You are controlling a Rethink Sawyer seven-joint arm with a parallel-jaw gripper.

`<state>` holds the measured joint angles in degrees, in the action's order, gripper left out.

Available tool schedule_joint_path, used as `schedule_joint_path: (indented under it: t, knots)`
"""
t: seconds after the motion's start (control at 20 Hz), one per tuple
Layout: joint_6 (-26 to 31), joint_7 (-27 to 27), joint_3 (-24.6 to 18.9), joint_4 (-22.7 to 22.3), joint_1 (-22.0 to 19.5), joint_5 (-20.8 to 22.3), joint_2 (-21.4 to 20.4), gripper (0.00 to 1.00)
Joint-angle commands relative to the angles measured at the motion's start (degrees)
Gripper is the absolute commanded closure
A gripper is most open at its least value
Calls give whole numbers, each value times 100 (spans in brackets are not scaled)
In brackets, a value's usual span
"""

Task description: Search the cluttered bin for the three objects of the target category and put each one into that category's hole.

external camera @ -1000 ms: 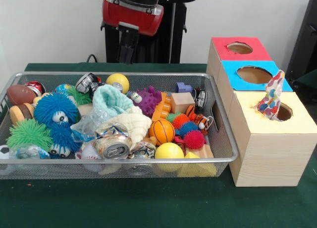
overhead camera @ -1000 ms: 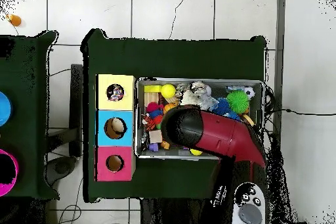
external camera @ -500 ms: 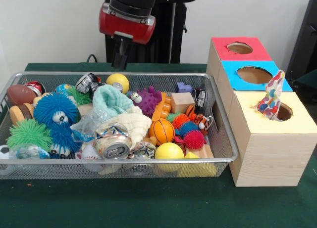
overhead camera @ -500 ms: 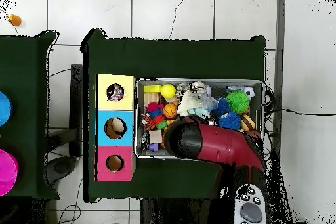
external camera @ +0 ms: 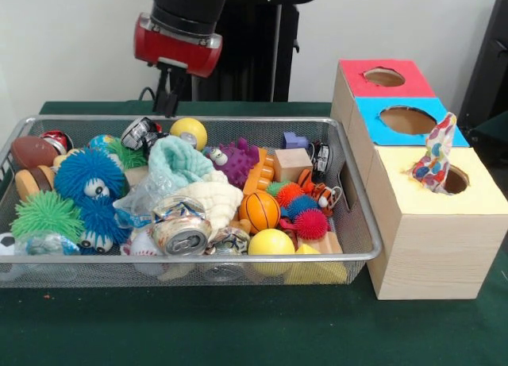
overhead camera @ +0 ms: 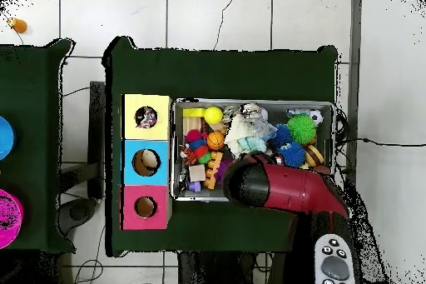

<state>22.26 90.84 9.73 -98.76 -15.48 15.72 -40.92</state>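
Gripper [external camera: 168, 104] hanging at upper left, above wire bin's [external camera: 353, 223] far rim near yellow ball [external camera: 189, 132]; jaws' state unclear.

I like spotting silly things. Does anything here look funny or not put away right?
Yes. A spotted, colourful cloth thing pokes up out of the round hole of the yellow-topped wooden box, tilted, only partly inside. Also a crushed metal can lies among the toys.

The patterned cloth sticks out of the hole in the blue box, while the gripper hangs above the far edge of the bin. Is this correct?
Not quite. The patterned cloth sticks out of the hole in the yellow box, not the blue box; the front view shows this. The rest holds: the gripper hangs above the far edge of the bin.
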Motion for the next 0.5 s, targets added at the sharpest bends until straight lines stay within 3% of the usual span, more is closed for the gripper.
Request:
schedule_joint_path:
  t: [0.05,0.5]
  knots:
    - [-265,-291,-751,-128,-525,590,353,100]
    - [-698,-110,-984,108,-892,1050,694,100]
